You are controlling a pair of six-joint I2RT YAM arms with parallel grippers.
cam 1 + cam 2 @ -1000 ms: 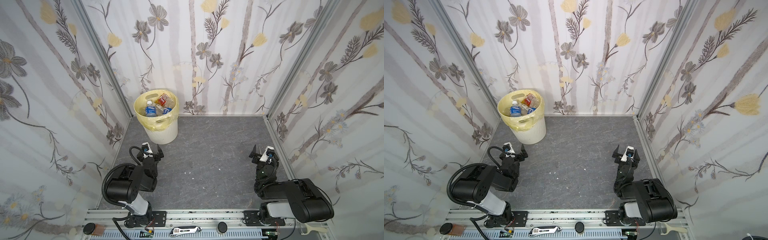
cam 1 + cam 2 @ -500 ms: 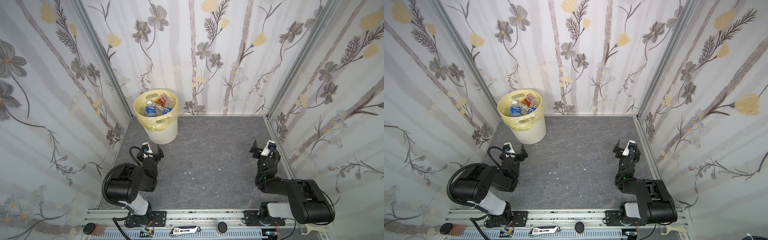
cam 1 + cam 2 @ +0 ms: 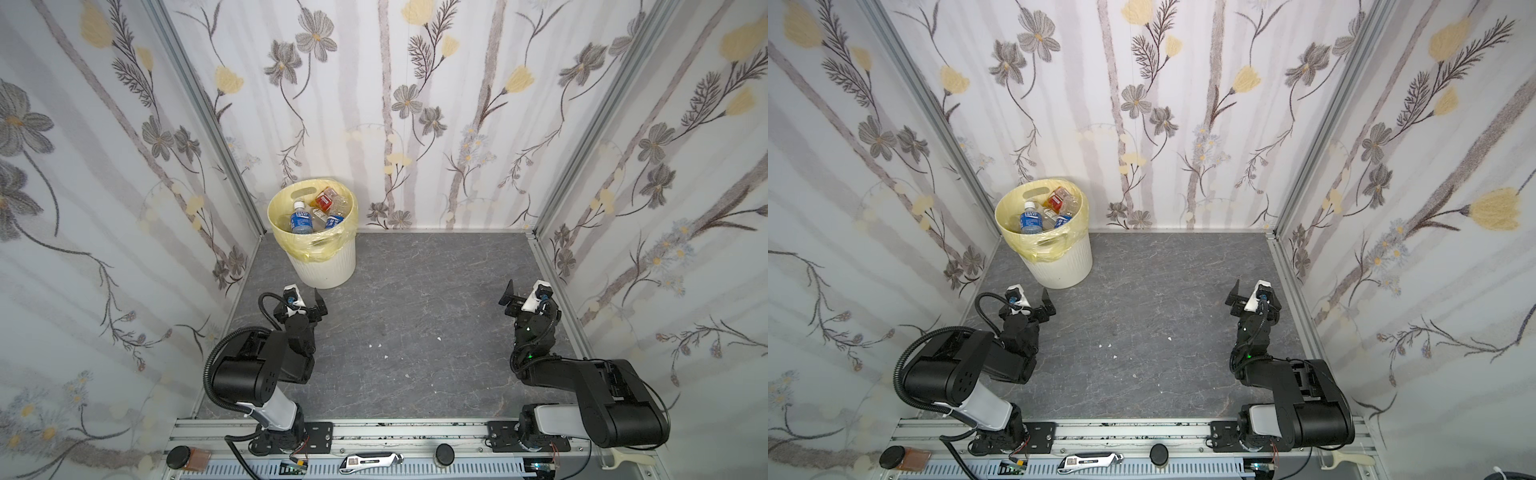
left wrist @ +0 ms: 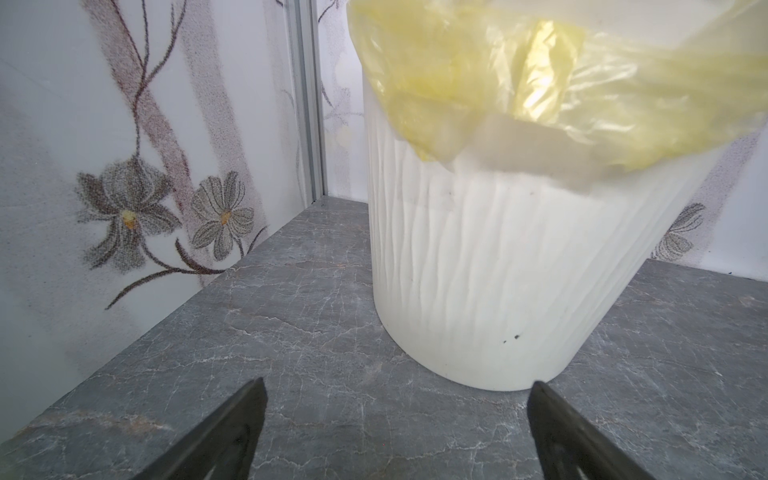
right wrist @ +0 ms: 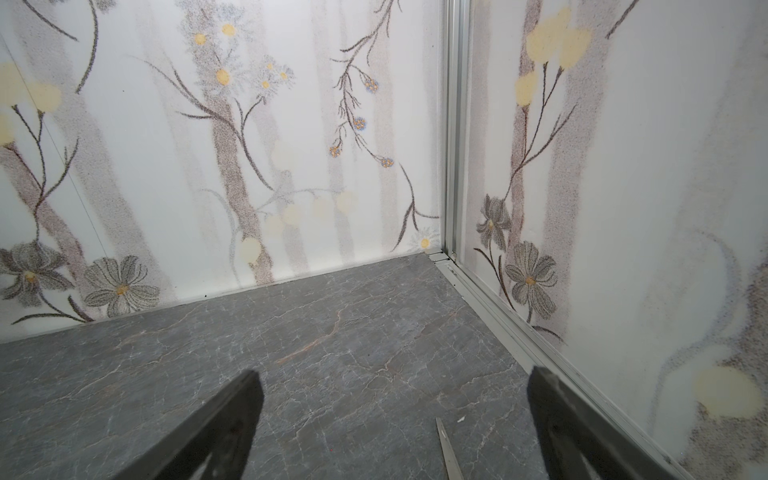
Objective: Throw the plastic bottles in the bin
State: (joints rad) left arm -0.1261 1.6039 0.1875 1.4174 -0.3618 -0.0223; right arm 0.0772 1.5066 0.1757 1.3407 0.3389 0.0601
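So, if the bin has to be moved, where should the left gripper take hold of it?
At the rim of the bin, by the near cut-out handle, coming down from above with the left gripper astride the wall. The upright ribbed body looks too wide for the open jaws; the thin wall is not. The liner over it may slip.

Cream ribbed bin [image 3: 328, 268], yellow liner [image 3: 316, 250], grey marbled floor [image 3: 415, 316], floral walls [image 3: 415, 124].
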